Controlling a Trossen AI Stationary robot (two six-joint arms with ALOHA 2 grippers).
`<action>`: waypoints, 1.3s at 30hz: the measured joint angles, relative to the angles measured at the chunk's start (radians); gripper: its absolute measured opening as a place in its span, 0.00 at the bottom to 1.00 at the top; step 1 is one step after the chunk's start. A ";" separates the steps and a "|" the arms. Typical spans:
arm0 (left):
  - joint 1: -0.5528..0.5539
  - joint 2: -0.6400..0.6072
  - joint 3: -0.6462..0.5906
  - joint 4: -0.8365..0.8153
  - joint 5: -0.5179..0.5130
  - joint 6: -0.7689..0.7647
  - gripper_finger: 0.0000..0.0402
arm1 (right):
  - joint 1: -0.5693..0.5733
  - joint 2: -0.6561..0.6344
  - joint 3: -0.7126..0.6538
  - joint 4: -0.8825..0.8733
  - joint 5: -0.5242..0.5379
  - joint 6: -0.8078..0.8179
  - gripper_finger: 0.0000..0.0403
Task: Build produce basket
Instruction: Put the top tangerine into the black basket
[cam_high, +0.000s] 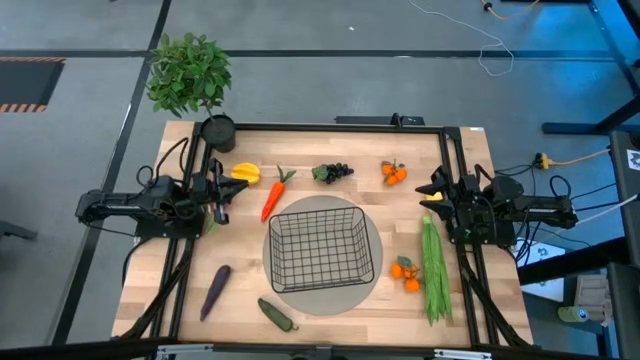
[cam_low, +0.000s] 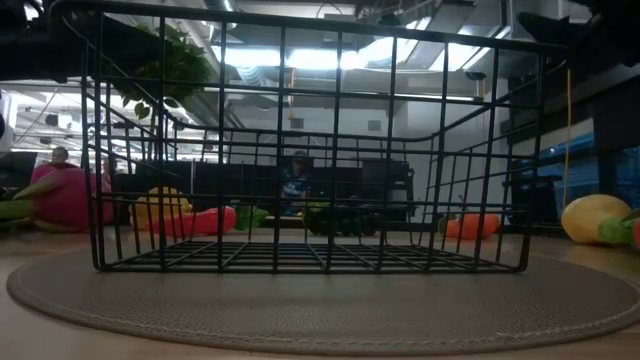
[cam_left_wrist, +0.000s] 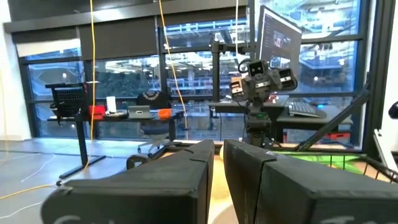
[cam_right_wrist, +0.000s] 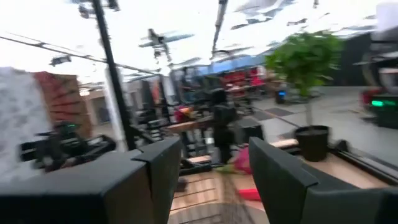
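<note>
Carrot (cam_high: 272, 196) (light, rigid, likely slick) beside nearly closed, empty left pincer (cam_high: 222, 192); grasp mid-body. Right pincer (cam_high: 433, 192) apart.

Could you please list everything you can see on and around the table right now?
basket: one, black wire, empty, on the mat
mat: one, grey, round, table centre
carrot: one, orange, far side
pepper: one, yellow, by the left hand
grapes: one bunch, dark, far side
tangerines: two clusters, orange, far and near right
beans: one bundle, green, right
eggplant: one, purple, near left
cucumber: one, green, near edge
plant: one, green, far left corner
left hand: nearly shut, empty
right hand: open, empty
</note>
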 joint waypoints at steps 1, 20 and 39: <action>0.000 0.000 0.000 -0.004 0.001 0.003 0.07 | 0.000 0.001 0.000 -0.007 0.028 0.001 0.47; 0.000 0.000 0.000 -0.019 -0.210 -0.042 0.25 | 0.000 0.001 -0.001 0.008 0.129 -0.144 0.47; 0.000 0.000 0.000 -0.029 -0.412 0.034 0.26 | 0.000 0.002 -0.001 -0.062 0.012 -0.120 0.47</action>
